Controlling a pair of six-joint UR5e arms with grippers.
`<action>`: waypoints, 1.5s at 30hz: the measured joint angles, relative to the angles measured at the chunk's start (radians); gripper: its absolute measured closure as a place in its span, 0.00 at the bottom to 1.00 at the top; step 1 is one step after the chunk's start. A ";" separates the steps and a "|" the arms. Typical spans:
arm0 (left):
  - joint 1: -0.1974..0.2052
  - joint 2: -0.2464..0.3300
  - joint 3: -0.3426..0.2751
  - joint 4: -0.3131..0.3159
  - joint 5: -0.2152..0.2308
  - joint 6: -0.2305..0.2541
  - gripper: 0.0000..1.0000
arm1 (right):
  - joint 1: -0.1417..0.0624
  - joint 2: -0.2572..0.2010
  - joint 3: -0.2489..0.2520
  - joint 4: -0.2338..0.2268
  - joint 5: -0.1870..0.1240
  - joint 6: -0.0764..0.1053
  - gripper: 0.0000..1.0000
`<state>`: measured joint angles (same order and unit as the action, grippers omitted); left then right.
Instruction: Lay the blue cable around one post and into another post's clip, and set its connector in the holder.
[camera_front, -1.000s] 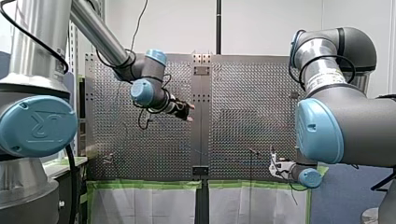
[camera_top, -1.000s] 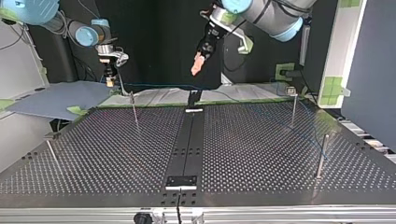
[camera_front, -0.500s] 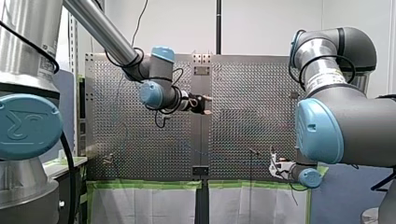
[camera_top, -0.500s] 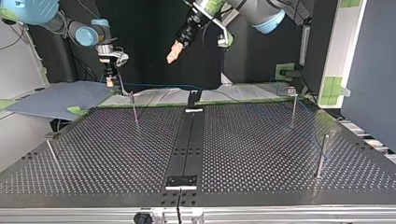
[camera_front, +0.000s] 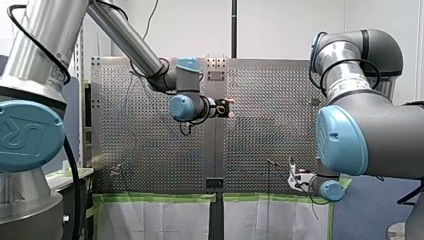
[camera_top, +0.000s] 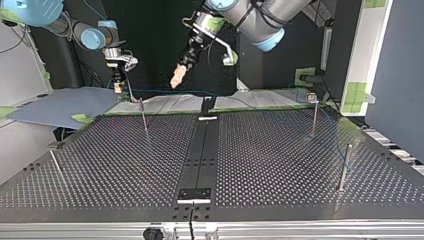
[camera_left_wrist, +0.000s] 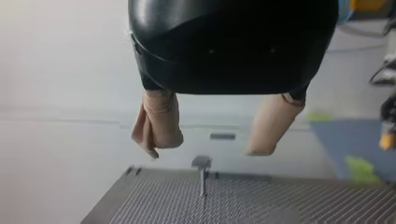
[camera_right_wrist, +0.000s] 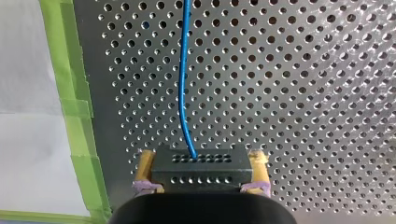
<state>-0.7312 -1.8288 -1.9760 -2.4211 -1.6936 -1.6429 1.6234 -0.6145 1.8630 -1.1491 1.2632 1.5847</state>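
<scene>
My right gripper (camera_right_wrist: 201, 163) is shut on the black connector (camera_right_wrist: 201, 169), which sits squarely between its two fingers. The blue cable (camera_right_wrist: 183, 84) leaves the connector and runs ahead over the perforated plate. In the top view this gripper (camera_top: 118, 88) hangs beyond the table's far left corner, and the cable (camera_top: 160, 91) stretches along the far edge. My left gripper (camera_left_wrist: 205, 151) is open and empty, its beige pads (camera_left_wrist: 158, 123) well apart. It hovers high above the far middle of the table (camera_top: 176, 80), also seen in the front view (camera_front: 230, 107).
Thin posts stand on the plate: one far left (camera_top: 144, 118), one far right (camera_top: 314, 118), one near right (camera_top: 345, 166), one near left (camera_top: 54, 163). A black block (camera_top: 195, 194) sits on the centre strip near the front edge. Green tape (camera_right_wrist: 74, 107) lines the plate's edge.
My left arm has swung towards the top view's left and dropped a little, its open gripper now nearer the right arm's side. The right arm and the connector have not moved.
</scene>
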 joint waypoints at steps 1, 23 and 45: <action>0.002 -0.009 0.009 0.009 -0.009 -0.007 0.00 | 0.000 0.000 0.000 0.000 0.000 0.000 1.00; 0.065 -0.245 0.070 0.126 -0.141 -0.042 0.00 | -0.015 0.000 0.000 0.002 0.002 -0.004 1.00; 0.019 -0.416 0.103 0.256 -0.078 -0.126 0.00 | -0.017 -0.004 0.000 0.061 0.002 -0.090 1.00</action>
<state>-0.7122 -2.2449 -1.8728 -2.1653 -1.7719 -1.7686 1.6066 -0.6185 1.8632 -1.0877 1.2651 1.4947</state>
